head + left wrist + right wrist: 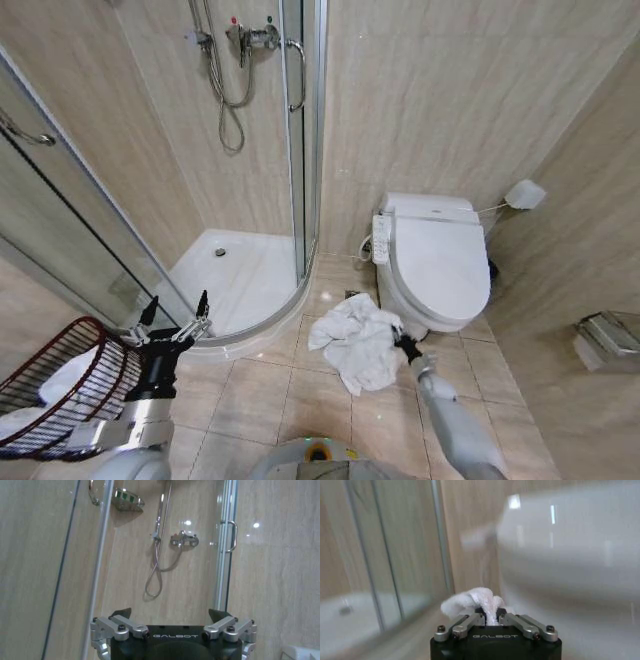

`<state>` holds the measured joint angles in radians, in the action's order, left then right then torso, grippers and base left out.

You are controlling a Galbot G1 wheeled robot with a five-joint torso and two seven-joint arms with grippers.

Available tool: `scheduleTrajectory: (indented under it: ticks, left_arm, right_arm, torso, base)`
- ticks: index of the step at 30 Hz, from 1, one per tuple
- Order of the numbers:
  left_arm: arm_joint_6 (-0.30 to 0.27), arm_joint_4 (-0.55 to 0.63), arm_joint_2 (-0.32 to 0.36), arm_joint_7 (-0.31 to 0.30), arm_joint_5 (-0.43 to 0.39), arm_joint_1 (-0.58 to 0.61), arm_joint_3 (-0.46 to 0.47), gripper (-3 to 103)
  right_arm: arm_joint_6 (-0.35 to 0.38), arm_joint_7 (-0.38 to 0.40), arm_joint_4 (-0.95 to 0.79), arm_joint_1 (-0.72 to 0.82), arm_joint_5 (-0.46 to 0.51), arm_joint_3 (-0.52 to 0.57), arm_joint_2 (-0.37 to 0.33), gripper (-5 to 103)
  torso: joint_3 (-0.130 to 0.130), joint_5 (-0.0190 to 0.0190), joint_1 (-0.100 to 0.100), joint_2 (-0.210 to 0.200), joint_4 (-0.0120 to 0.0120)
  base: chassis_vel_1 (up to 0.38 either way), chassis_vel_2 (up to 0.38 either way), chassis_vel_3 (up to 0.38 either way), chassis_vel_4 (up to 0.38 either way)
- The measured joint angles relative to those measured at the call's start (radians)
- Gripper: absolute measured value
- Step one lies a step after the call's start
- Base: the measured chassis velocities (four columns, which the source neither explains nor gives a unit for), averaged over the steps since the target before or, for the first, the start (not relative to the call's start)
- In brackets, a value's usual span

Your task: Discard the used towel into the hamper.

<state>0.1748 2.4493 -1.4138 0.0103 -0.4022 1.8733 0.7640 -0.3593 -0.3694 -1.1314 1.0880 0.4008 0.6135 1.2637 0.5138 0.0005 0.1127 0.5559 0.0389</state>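
Observation:
A crumpled white towel lies on the tiled floor beside the toilet. My right gripper is at the towel's right edge and is shut on it; the right wrist view shows a bunch of the towel pinched between the fingers. The hamper, a dark reddish-brown wire basket, sits at the lower left, tilted, with something white inside it. My left gripper is raised next to the hamper and open; its spread fingertips point at the shower wall.
The white toilet stands right behind the towel. The curved glass shower enclosure with its raised white tray takes the left side. A metal holder sticks out of the right wall. Bare floor tiles lie between towel and hamper.

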Motion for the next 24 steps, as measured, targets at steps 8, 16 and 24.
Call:
scheduleTrajectory:
  ticks: [8, 16, 24]
  left_arm:
    - [0.0, 0.0, 0.0, 0.0, 0.0, 0.0, 0.0, 100]
    - [0.0, 0.0, 0.0, 0.0, 0.0, 0.0, 0.0, 100]
    - [0.0, 0.0, 0.0, 0.0, 0.0, 0.0, 0.0, 100]
  right_arm:
    - [0.076, 0.034, -0.429, 0.148, 0.08, -0.005, -0.067, 9]
    - [0.147, 0.074, -0.721, 0.191, 0.134, -0.021, -0.129, 9]
    - [0.226, 0.16, -0.94, 0.16, 0.201, -0.011, -0.226, 9]
  torso:
    - [0.0, -0.0012, 0.0, 0.001, 0.0002]
    - [0.0, -0.0004, 0.0, 0.001, 0.0004]
    - [0.0, -0.0004, 0.0, 0.001, 0.0004]
  base:
    - [0.0, 0.0, 0.0, 0.0]
    - [0.0, 0.0, 0.0, 0.0]
    - [0.0, 0.0, 0.0, 0.0]
